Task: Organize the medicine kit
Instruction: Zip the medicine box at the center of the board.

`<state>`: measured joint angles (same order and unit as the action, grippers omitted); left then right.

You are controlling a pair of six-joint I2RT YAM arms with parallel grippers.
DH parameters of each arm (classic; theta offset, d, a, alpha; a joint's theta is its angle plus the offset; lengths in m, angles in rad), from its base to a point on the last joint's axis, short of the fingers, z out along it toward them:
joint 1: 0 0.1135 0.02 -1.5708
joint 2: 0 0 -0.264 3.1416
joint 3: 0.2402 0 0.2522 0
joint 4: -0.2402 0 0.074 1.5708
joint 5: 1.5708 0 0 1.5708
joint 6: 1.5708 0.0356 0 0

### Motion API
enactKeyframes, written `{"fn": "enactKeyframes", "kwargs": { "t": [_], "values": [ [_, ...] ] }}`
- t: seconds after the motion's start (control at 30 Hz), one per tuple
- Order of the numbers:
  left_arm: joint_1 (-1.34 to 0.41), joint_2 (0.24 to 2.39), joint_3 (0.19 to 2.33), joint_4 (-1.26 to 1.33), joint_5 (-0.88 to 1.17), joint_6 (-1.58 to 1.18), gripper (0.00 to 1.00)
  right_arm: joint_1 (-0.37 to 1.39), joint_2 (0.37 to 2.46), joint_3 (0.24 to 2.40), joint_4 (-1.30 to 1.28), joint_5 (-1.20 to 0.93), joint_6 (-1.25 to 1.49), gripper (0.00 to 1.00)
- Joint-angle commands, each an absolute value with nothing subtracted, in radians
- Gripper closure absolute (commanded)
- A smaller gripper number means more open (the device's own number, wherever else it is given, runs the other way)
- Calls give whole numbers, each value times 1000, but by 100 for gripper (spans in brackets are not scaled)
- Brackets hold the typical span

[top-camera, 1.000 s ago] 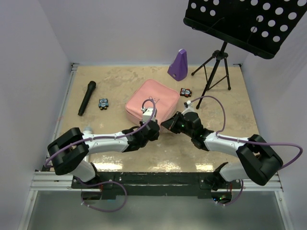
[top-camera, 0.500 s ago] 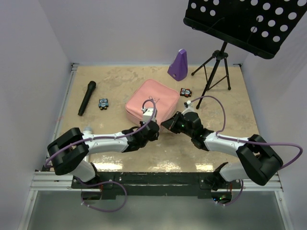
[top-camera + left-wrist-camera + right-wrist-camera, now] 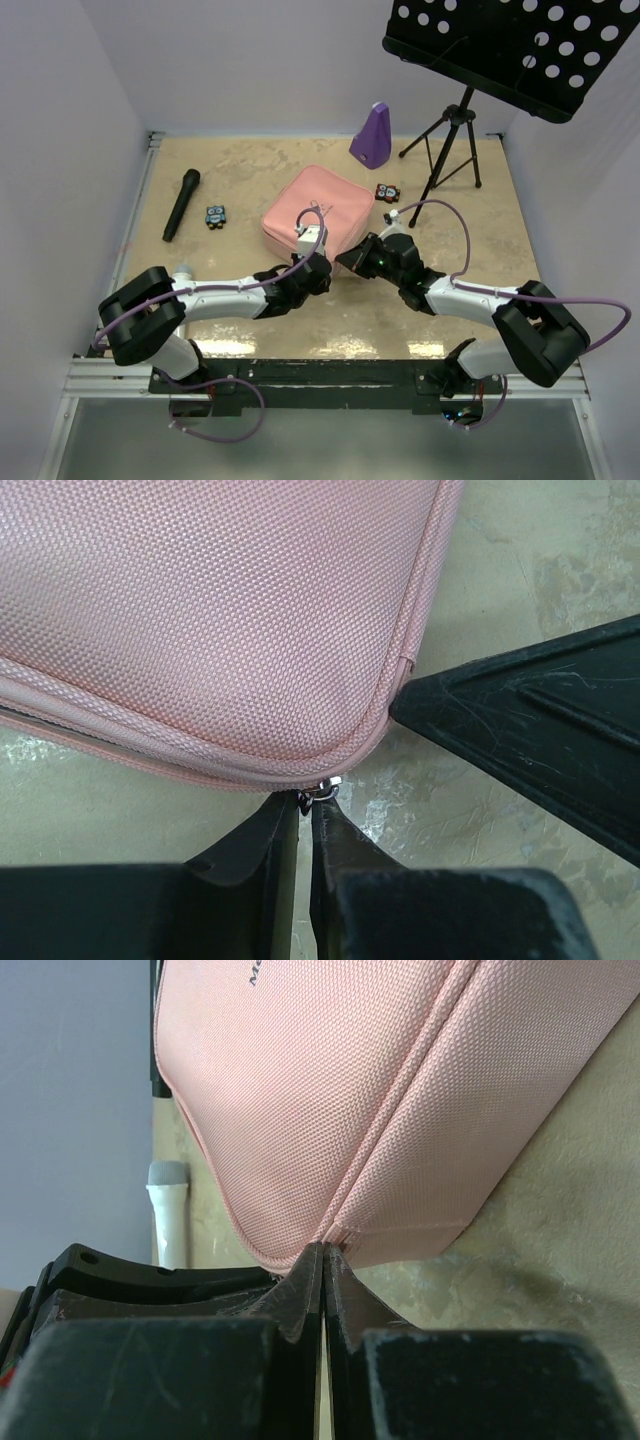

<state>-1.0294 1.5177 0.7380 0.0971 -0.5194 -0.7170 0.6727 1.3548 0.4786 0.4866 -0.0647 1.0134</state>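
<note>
Nothing has visibly shifted over the last second: the medicine kit (image 3: 318, 208) lies zipped shut mid-tabletop (image 3: 250, 170), the left tool (image 3: 305, 815) pinching its zipper pull (image 3: 318, 792) at the near corner, the right tool (image 3: 325, 1260) clenched against the seam alongside, so organizing has, I'd judge, barely begun.
</note>
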Motion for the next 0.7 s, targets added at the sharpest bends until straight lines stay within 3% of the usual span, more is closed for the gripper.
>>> {"fn": "enactKeyframes", "kwargs": {
  "t": [0.0,0.2,0.6,0.67],
  "values": [
    [-1026,1467,727,255,-555,-709,100,689,1344,462,459,-113,999,100],
    [-1025,1391,609,382,-564,-683,100,687,1336,462,449,-112,997,100],
    [-1023,1379,572,383,-603,-680,100,687,1333,445,535,-176,996,100],
    [-1023,1385,568,390,-592,-677,100,687,1322,425,590,-202,1015,86]
  ]
}}
